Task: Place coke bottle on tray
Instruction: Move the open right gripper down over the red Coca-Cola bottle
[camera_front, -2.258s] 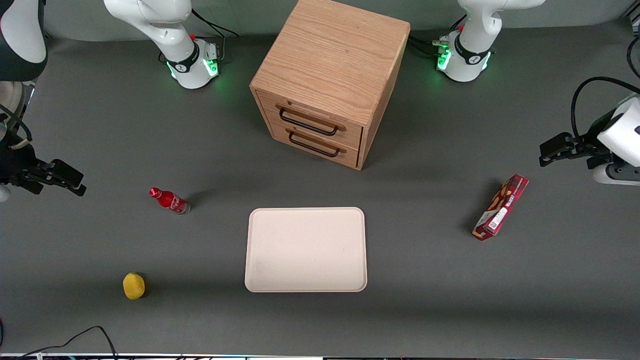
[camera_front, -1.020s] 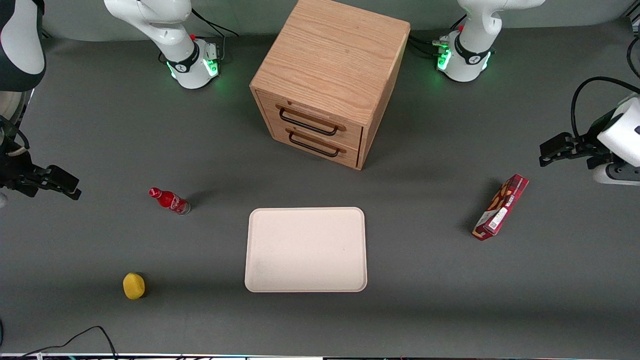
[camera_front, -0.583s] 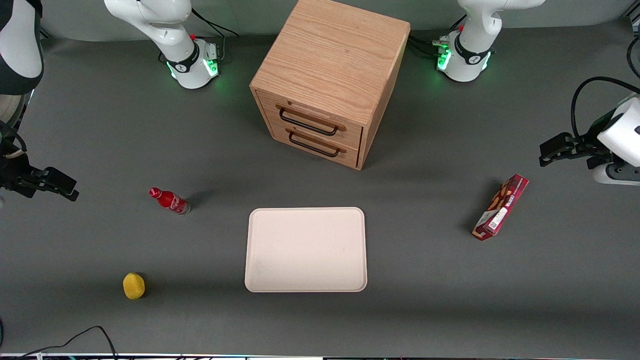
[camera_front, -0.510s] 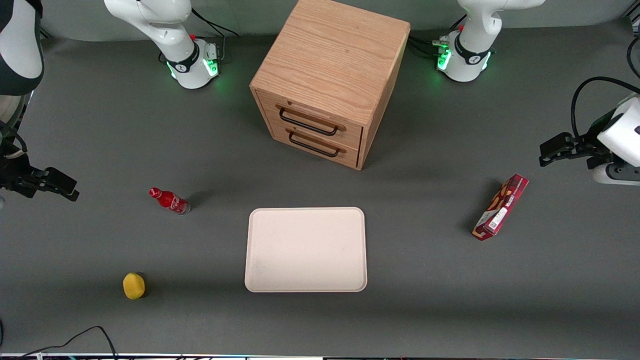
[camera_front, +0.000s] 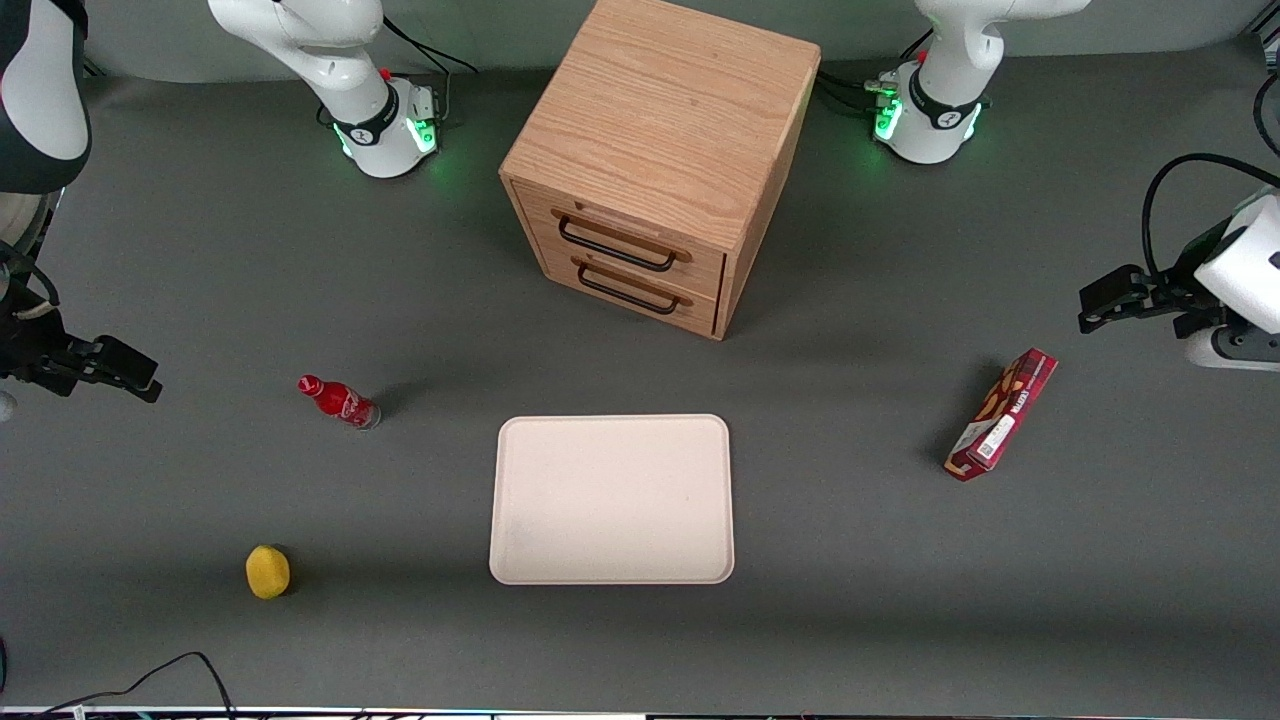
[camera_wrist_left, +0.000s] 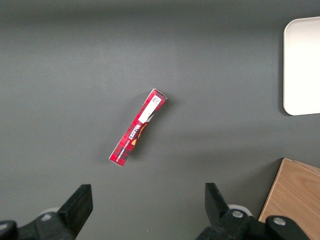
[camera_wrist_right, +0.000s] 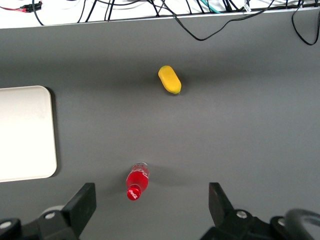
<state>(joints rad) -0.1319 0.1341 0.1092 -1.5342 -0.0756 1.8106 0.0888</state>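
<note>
The coke bottle (camera_front: 340, 402), small and red with a red cap, stands upright on the grey table, beside the tray toward the working arm's end. The cream tray (camera_front: 612, 500) lies flat in front of the wooden cabinet and has nothing on it. My gripper (camera_front: 140, 378) hovers above the table, farther toward the working arm's end than the bottle, and is open and empty. In the right wrist view the bottle (camera_wrist_right: 137, 181) shows from above, between and ahead of my gripper's (camera_wrist_right: 151, 205) wide-spread fingers (camera_wrist_right: 84, 201), with the tray's corner (camera_wrist_right: 25, 132) beside it.
A yellow lemon-shaped object (camera_front: 267, 572) lies nearer the front camera than the bottle; it also shows in the right wrist view (camera_wrist_right: 170, 80). A wooden two-drawer cabinet (camera_front: 650, 170) stands at the back middle. A red snack box (camera_front: 1002, 414) lies toward the parked arm's end. Cables (camera_wrist_right: 200, 15) run along the front edge.
My gripper has drifted a little away from the bottle, toward the working arm's end of the table. It has hardly moved in the last half second. The bottle and tray have not moved.
</note>
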